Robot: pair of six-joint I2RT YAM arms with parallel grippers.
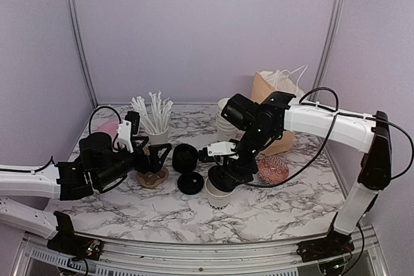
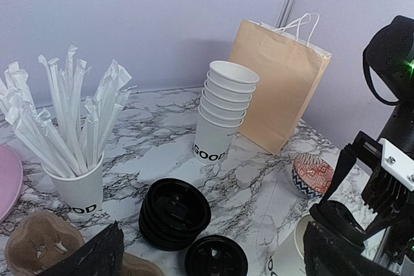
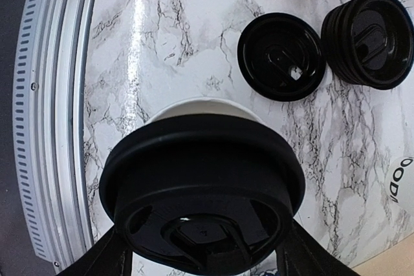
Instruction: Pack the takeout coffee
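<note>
A white paper cup (image 1: 218, 197) with black letters stands near the table's front middle; its rim (image 3: 200, 109) shows behind a black lid (image 3: 204, 185). My right gripper (image 1: 224, 174) is shut on that lid, a finger on either side (image 3: 108, 260), holding it right over the cup's mouth. Whether the lid is seated I cannot tell. The cup's side (image 2: 283, 262) shows in the left wrist view too. My left gripper (image 1: 159, 157) is open and holds nothing, well above a cardboard cup carrier (image 1: 153, 176). The brown paper bag (image 1: 266, 87) stands upright at the back right.
A stack of black lids (image 1: 185, 158) and one loose lid (image 1: 191, 183) lie left of the cup. A stack of lidless cups (image 2: 223, 113) stands by the bag (image 2: 278, 95). A cup of wrapped straws (image 2: 76, 185), a patterned bowl (image 1: 273, 169) and a pink plate (image 1: 108, 130) are around.
</note>
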